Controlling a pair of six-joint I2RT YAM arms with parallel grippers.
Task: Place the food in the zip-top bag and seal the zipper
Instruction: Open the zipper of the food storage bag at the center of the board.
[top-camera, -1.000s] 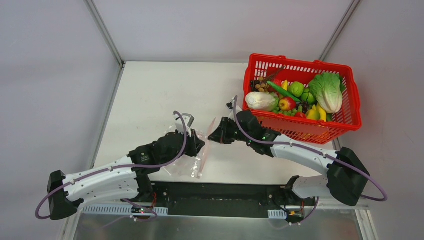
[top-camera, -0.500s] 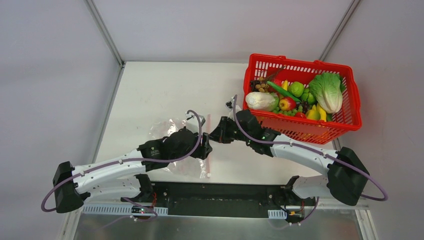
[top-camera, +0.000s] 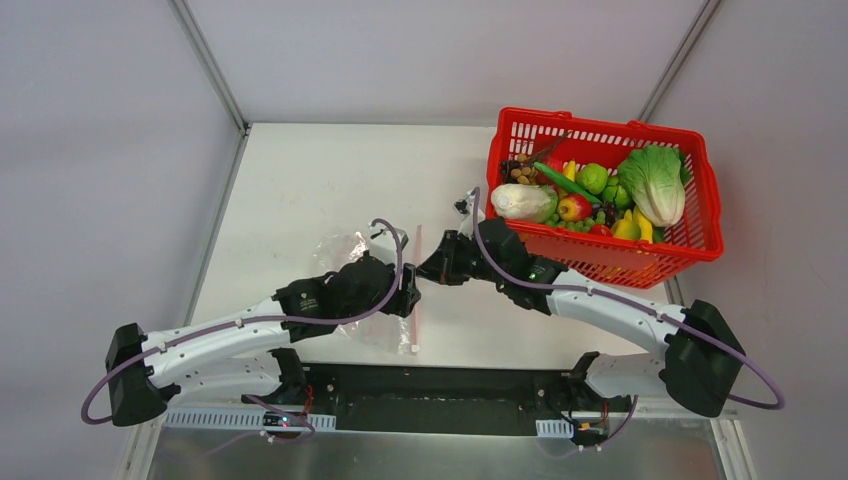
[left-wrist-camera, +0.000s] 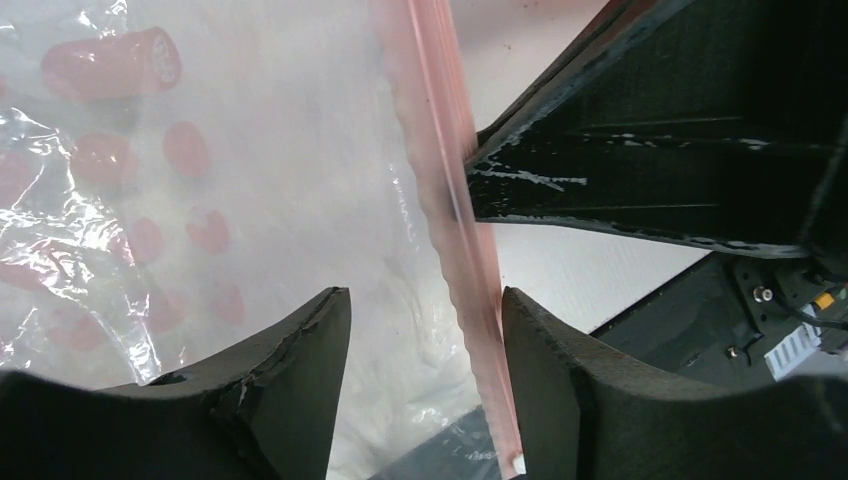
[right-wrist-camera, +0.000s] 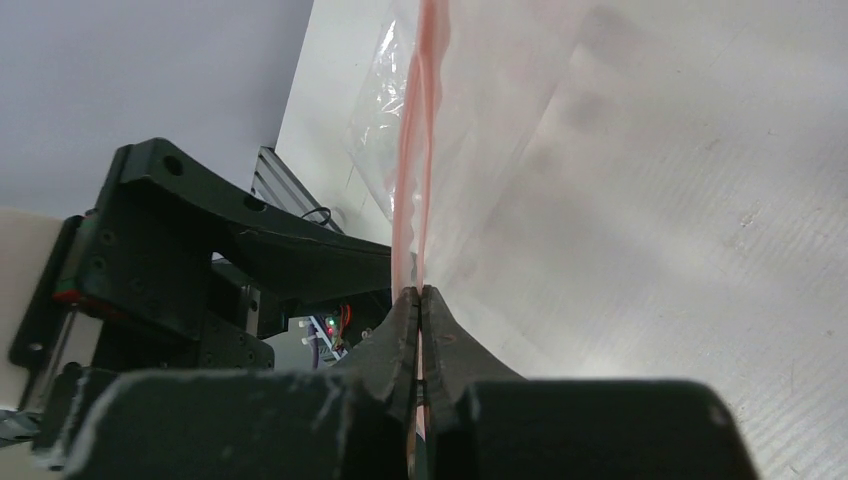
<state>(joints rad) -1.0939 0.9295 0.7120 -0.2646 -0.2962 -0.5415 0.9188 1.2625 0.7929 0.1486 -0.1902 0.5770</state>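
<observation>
Shifting only slightly since a second ago, the left arm (top-camera: 230, 335) is still reaching over the zip-top bag (top-camera: 345, 250) to its mouth edge. Its jaws are now standing apart, and the zipper (top-camera: 416, 245) is being held straighter above the table (top-camera: 320, 170).

The main risk, as I judge it, is sitting in the bag: it is looking empty, while all the food (top-camera: 575, 205) is lying in the red mesh basket (top-camera: 620, 265), well apart. If the left gripper (left-wrist-camera: 420, 315) closes on both lips of the pink strip together, the mouth is going to stay shut. I cannot tell whether the lips are separated. A sideways pull could also be dragging the slick film out of the right gripper's (right-wrist-camera: 418, 300) thin pinch, or sliding the light bag along the table.

Both arms are stretching low and inward, meeting near the table's middle. The left gripper is pointing down over the zipper, its fingers (left-wrist-camera: 290, 365) straddling the strip, which is running just beside the right-hand finger. The right gripper's jaws are pressing together, clamped on the zipper.
</observation>
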